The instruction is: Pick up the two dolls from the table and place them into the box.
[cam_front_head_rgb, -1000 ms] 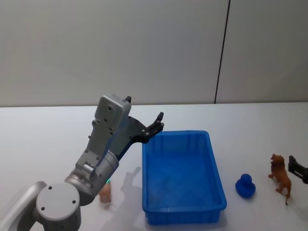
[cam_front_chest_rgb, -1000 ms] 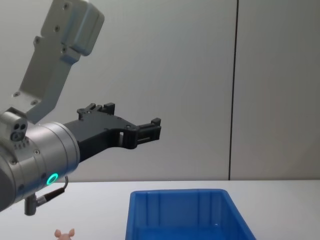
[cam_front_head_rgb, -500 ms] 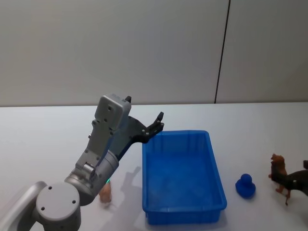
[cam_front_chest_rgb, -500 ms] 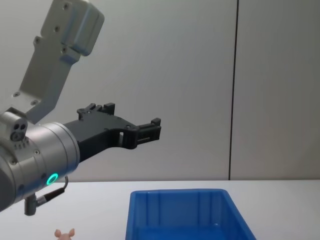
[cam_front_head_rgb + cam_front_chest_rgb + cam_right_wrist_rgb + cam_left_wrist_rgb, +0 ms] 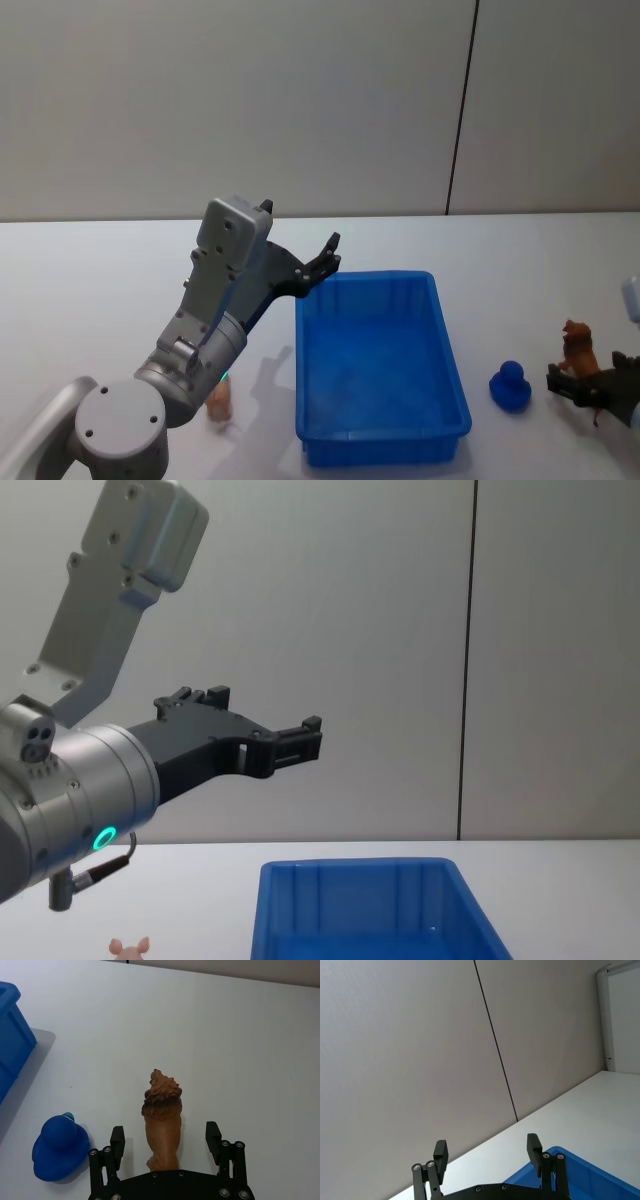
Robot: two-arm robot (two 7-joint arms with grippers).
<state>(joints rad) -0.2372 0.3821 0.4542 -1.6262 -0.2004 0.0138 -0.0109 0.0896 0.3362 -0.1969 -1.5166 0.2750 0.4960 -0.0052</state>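
Note:
The reddish-brown shaggy doll (image 5: 579,348) (image 5: 162,1115) stands on the white table (image 5: 90,290) to the right of the blue box (image 5: 452,375). My right gripper (image 5: 587,385) (image 5: 165,1138) is open and low at the table, one finger on each side of this doll without closing on it. The pale pink doll (image 5: 218,399) (image 5: 128,947) stands left of the box, partly behind my left arm. My left gripper (image 5: 327,257) (image 5: 487,1150) (image 5: 305,735) hangs open and empty, high above the box's far left corner (image 5: 580,1180) (image 5: 300,875).
A small blue duck toy (image 5: 511,387) (image 5: 59,1147) sits on the table between the box and the brown doll, close beside my right gripper's finger. A grey wall with a dark vertical seam stands behind the table.
My right gripper has come in from the right edge toward the brown doll and now straddles it. The left arm, box, duck and pink doll have not moved.

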